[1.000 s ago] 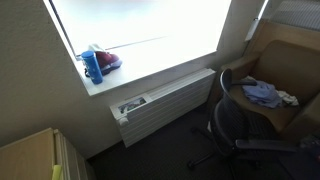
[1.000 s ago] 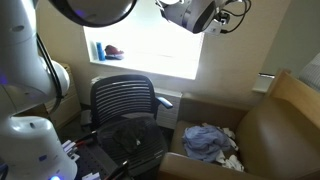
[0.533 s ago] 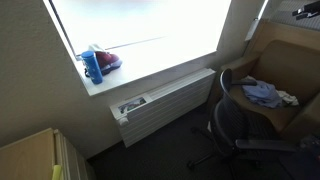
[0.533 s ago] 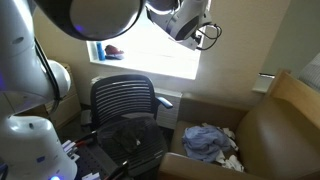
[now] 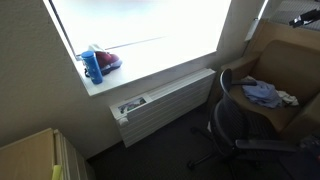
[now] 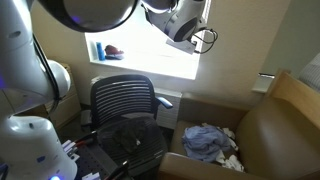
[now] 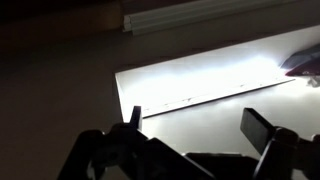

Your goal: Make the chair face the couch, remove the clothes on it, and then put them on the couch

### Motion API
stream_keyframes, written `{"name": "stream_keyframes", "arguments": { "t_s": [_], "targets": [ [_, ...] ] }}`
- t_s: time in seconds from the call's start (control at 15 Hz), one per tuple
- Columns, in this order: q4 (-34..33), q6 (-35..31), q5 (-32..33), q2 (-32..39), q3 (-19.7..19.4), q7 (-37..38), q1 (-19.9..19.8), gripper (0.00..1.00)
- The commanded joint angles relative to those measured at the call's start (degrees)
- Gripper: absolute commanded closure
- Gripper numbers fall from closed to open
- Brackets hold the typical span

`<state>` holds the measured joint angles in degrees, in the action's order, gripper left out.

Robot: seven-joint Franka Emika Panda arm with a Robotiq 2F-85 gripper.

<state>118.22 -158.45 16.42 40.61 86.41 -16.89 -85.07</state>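
The blue clothes (image 6: 208, 140) lie in a heap on the brown couch (image 6: 275, 125), just beside the black chair (image 6: 125, 105). Only the wrist view shows the jaws clearly: wide apart, holding nothing, facing the bright window (image 7: 200, 75). An exterior view shows a blue bottle (image 5: 92, 67) on the window sill (image 5: 150, 72).

Dark grey slatted-mesh office chair (image 6: 122, 100): matt plastic. Light-blue crumpled clothes (image 6: 205, 140): soft cloth. Brown-tan couch (image 6: 285, 125): smooth upholstery.
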Motion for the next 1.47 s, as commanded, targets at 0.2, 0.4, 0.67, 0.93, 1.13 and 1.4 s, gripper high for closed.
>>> {"name": "stream_keyframes", "arguments": {
  "t_s": [0.2, 0.4, 0.67, 0.93, 1.13, 1.4],
  "targets": [
    [6.84, 7.13, -2.79, -10.38, -3.63, -2.88, 3.74, 0.0],
    [7.77, 14.18, -4.23, -11.93, -5.41, -4.88, 6.23, 0.0],
    [7.84, 26.45, -8.07, -14.47, -8.43, -9.33, 8.35, 0.0],
    [5.92, 29.1, -12.25, -15.73, -11.08, -12.97, 10.97, 0.0],
    [6.17, 30.95, -12.27, -16.44, -15.47, -12.78, 16.01, 0.0],
    [11.7, 31.16, -10.39, -14.77, -29.39, -14.25, 32.51, 0.0]
  ]
}}
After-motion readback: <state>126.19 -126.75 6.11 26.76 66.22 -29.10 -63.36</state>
